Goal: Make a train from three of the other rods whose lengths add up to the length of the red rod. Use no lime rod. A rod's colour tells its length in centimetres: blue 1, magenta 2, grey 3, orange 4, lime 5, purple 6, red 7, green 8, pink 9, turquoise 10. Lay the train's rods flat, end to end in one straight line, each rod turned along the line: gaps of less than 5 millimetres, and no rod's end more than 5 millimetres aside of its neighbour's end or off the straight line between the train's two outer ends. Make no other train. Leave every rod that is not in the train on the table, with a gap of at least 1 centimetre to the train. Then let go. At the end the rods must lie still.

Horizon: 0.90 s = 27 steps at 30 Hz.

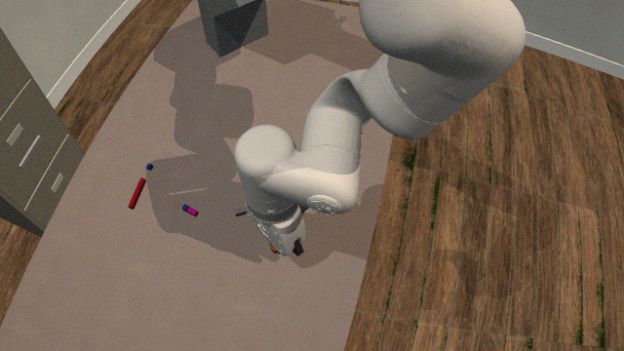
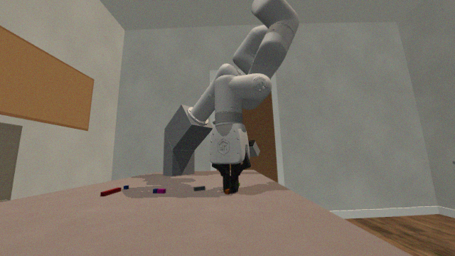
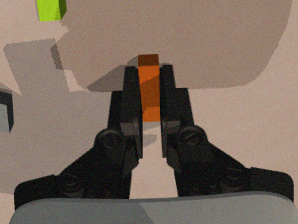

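Observation:
My gripper [image 2: 230, 190] [image 3: 149, 85] points down, low over the table, shut on the orange rod [image 1: 273, 249] [image 2: 227, 191] [image 3: 150, 95]. The rod runs lengthwise between the fingers, at about table height; whether it touches the table is not clear. A magenta rod [image 1: 191, 211] [image 2: 161, 190] lies flat, with a blue rod [image 1: 185, 208] [image 2: 155, 190] end to end at its left end, no gap visible. The grey rod [image 1: 241, 214] [image 2: 199, 188] [image 3: 4, 117] lies between them and the gripper. The red rod [image 1: 136, 193] [image 2: 111, 192] lies at the far left.
Another blue rod [image 1: 149, 167] [image 2: 126, 187] lies near the red rod's upper end. A lime rod [image 3: 49, 10] lies beyond the gripper to the upper left in the wrist view. The arm hides it in the top view. A grey block [image 1: 239, 29] [image 2: 181, 149] stands at the arm's base.

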### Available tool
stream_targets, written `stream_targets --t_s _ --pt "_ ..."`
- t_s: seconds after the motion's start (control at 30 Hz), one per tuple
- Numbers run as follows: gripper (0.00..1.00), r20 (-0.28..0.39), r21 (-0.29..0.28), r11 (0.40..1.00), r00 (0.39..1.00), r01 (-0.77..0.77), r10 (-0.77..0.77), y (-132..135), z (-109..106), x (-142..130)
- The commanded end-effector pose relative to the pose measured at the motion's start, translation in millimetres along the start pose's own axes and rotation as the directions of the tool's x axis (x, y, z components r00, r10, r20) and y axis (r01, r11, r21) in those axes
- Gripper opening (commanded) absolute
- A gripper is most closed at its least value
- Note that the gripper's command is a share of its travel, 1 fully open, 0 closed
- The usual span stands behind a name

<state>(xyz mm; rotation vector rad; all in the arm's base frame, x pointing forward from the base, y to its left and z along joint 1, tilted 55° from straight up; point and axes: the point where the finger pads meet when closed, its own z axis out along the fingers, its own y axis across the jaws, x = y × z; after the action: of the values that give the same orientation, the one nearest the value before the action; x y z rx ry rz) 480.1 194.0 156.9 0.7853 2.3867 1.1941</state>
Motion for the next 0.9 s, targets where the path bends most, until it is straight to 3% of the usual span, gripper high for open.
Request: stream_targets --t_s 0.0,0.37,0.73,0.87 --pt "0.04 0.003 0.0 1.0 1.0 0.0 0.0 0 -1 -1" --pt "0.04 0.003 0.0 1.0 1.0 0.0 0.0 0 -9 -1" --pt "0.04 0.003 0.0 1.0 1.0 0.0 0.0 0 -81 -1" --pt "0.04 0.003 0.0 1.0 1.0 0.0 0.0 0 -92 -1"
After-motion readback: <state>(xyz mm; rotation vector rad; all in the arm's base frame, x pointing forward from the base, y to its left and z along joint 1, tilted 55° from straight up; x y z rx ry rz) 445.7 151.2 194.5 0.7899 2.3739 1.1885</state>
